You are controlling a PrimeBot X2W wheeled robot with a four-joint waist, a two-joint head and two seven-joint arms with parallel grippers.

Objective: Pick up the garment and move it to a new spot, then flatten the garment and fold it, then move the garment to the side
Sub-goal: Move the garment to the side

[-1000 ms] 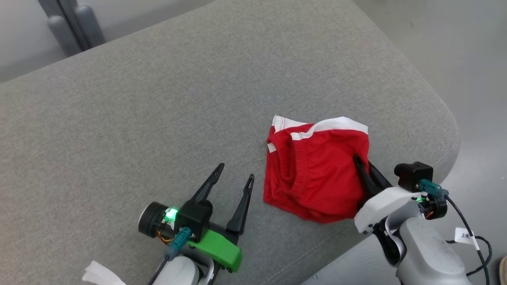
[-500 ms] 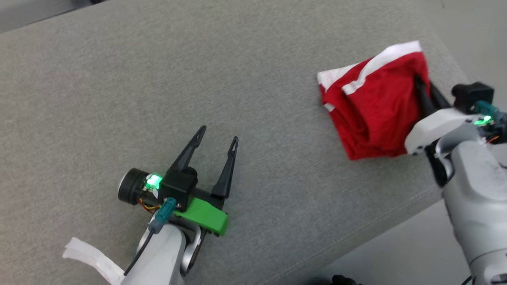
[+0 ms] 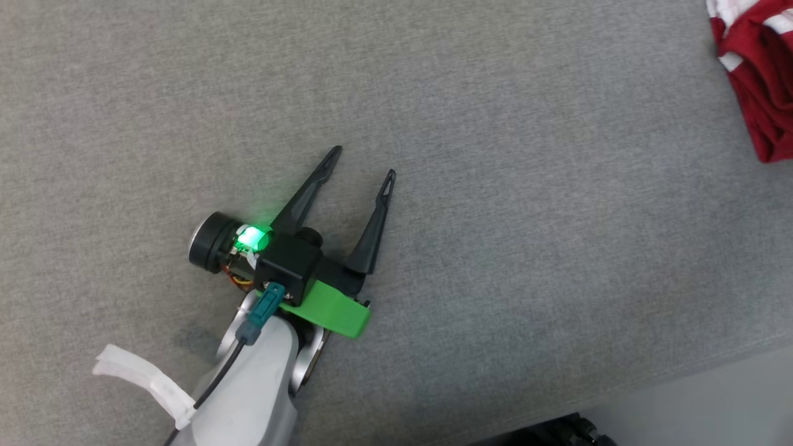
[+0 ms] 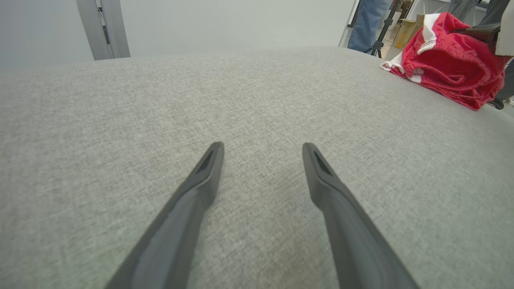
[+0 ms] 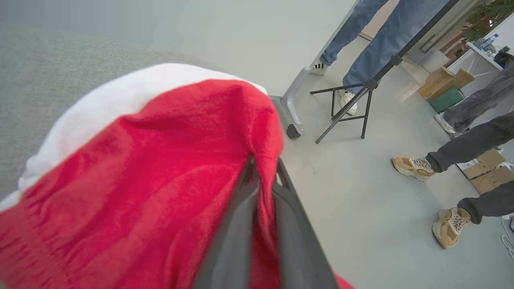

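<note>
Grey fabric bench [image 3: 495, 248] spans the head frame, with the red-and-white garment [image 3: 759, 80] bunched at the upper right corner. Right claw [image 5: 264, 166] is clamped on one thin fold. Left claw [image 3: 364, 162] is spread wide and empty, centre-left. Risk: the small pinch slips mid-carry and the garment drops off the bench.

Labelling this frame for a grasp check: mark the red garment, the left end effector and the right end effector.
red garment [image 4: 445, 72], left wrist view, on its bunched red middle.
left end effector [image 3: 364, 162], head view, midway between its spread fingertips.
right end effector [image 5: 264, 166], right wrist view, midway between its closed fingertips.
</note>
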